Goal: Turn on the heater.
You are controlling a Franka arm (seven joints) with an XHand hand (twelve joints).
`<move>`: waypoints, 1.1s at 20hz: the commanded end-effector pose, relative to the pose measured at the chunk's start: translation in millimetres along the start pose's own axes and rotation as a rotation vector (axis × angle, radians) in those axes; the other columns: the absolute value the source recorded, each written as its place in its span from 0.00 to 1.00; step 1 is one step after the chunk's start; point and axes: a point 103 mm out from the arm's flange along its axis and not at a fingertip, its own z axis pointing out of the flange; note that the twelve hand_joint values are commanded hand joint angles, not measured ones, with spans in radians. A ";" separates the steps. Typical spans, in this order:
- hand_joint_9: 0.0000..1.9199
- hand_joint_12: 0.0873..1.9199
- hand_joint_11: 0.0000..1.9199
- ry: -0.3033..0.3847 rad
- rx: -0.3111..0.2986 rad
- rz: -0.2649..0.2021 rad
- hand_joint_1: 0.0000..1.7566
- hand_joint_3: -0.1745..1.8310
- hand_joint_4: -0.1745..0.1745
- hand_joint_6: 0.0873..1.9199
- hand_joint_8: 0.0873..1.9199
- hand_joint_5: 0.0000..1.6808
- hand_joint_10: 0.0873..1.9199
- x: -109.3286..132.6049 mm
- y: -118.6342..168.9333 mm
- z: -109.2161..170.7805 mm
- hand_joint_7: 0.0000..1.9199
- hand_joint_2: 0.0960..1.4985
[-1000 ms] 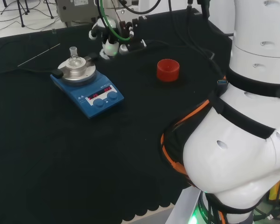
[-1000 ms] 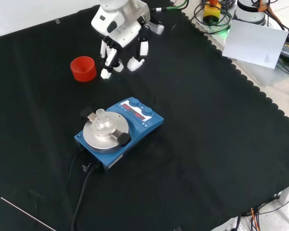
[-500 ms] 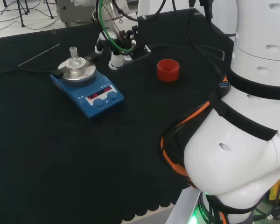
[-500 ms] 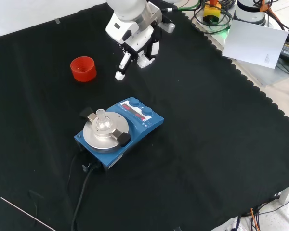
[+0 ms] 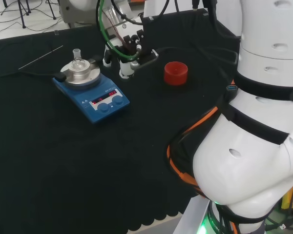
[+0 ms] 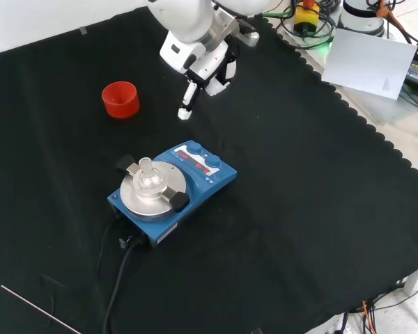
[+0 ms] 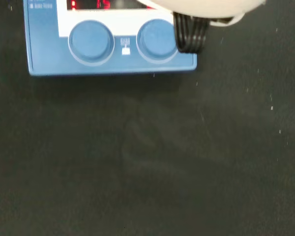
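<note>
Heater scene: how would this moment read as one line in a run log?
hand: above cloth, one finger extended, apart from heater | heater: blue, knobs untouched, small flask on plate | red cup: beside hand

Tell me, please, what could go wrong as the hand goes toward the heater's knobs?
The small glass flask stands on the heater's plate just behind the two knobs, so an overshoot by the hand might knock it. One finger points down while the others look curled; it could turn the wrong knob, as they sit side by side.
</note>
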 end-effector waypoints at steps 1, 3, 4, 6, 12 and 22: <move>0.94 0.78 0.89 -0.020 0.063 -0.011 0.83 0.61 0.44 0.00 0.94 0.26 0.82 5.8 0.1 9.5 0.86 0.40; 0.94 0.78 0.89 -0.024 0.072 -0.016 0.83 0.61 0.45 0.00 0.94 0.25 0.82 7.8 0.3 12.7 0.86 0.40; 0.94 0.78 0.89 -0.027 0.075 -0.017 0.83 0.61 0.45 0.00 0.94 0.25 0.82 8.8 0.4 14.1 0.86 0.40; 0.94 0.78 0.89 -0.032 0.081 -0.020 0.83 0.62 0.45 0.00 0.94 0.25 0.82 10.5 0.7 16.8 0.87 0.40; 0.94 0.78 0.89 -0.045 0.113 -0.029 0.83 0.62 0.46 0.00 0.94 0.24 0.82 16.1 4.7 27.0 0.87 0.39; 0.94 0.79 0.89 -0.057 0.149 -0.053 0.83 0.63 0.47 0.00 0.95 0.23 0.82 27.5 14.4 44.6 0.87 0.39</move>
